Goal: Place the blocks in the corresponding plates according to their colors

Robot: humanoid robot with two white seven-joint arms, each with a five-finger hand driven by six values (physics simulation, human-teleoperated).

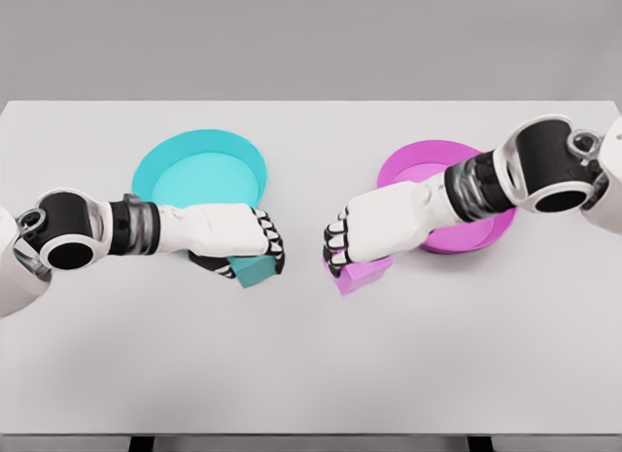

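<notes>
Your teal block [255,269] sits on the tabletop [311,374] just below the teal plate [199,168], the left robot hand [238,240] curled round it; the right robot hand [355,240] likewise clasps the pink block [362,274] beside the pink plate [457,233], each apparently ready for lifting.

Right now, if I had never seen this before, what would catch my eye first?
Two white arms reach in from either side of a pale table, nearly mirrored. The left robot hand is closed on a teal block just in front of a teal plate. The right robot hand is closed on a pink block beside a pink plate.
</notes>
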